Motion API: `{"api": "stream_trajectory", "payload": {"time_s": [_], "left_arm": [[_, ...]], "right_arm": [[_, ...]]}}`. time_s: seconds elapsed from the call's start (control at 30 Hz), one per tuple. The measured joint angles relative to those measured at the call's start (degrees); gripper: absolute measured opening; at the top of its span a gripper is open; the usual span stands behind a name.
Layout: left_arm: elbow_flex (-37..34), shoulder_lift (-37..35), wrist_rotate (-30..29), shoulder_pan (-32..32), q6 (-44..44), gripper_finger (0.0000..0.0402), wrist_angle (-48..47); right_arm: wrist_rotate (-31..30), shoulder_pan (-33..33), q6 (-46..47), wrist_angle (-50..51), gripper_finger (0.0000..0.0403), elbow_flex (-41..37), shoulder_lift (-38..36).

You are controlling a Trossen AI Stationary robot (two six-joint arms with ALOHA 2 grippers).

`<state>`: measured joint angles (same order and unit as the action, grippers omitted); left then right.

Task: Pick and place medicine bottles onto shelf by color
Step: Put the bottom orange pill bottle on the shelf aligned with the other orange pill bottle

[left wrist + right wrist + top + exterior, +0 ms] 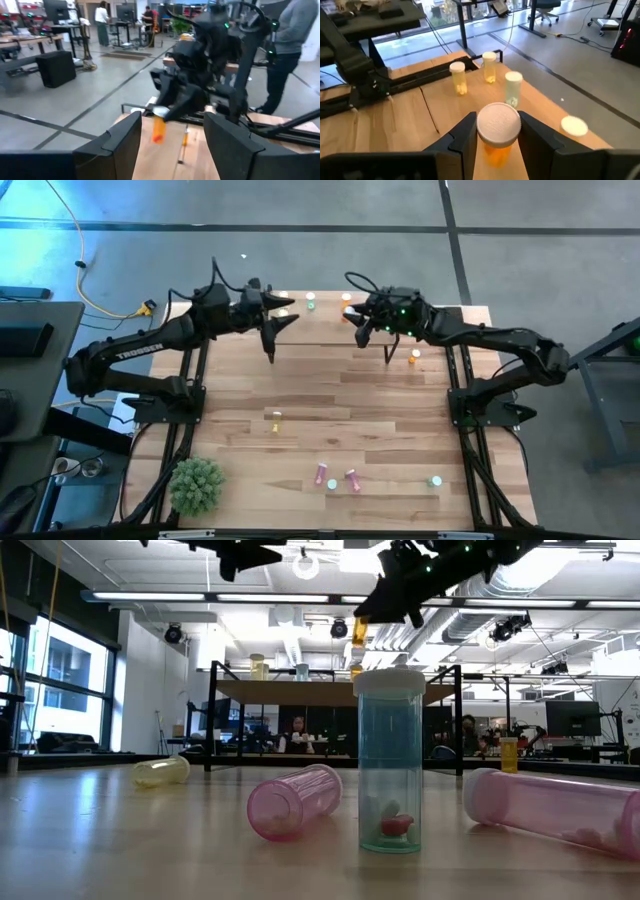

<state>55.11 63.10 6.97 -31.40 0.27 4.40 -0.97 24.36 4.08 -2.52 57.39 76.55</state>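
My right gripper (352,318) hangs over the shelf (300,690) at the table's far edge, shut on an orange medicine bottle (496,150) with a white cap. Two yellow bottles (457,76) (489,65) and a pale green one (513,88) stand upright on the shelf beyond it. My left gripper (282,330) is open and holds nothing. It hovers level over the shelf's left part and faces the right gripper. Pink (295,802), yellow (160,772) and green (390,760) bottles sit on the tabletop near the front. My right gripper pinches the orange bottle just below its white cap (498,122), one finger on either side. The fingers slant down from the table's right side. The bottle hangs upright below them (360,632), clear of the shelf.
A single orange bottle (415,357) stands on the table in front of the shelf's right part. A small green plant (195,485) sits at the near left corner. A person (295,45) stands beyond the table's right side.
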Motion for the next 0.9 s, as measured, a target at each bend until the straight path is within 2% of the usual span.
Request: {"api": "stream_trajectory", "payload": {"time_s": [0.13,0.6,0.9], "left_arm": [[0.00,-0.43,-0.17,-1.27,-0.01,0.0204,-0.11],[0.00,-0.45,-0.14,-2.38,1.33,0.0204,-0.28],[0.00,-0.43,-0.16,-2.38,2.01,0.0204,-0.28]], "right_arm": [[-1.97,0.00,0.00,-2.17,0.0114,-2.18,0.49],[-3.46,0.01,-2.92,-2.94,0.0114,-2.17,4.58],[-4.58,1.68,-5.44,-0.24,0.0114,1.72,4.90]]}}
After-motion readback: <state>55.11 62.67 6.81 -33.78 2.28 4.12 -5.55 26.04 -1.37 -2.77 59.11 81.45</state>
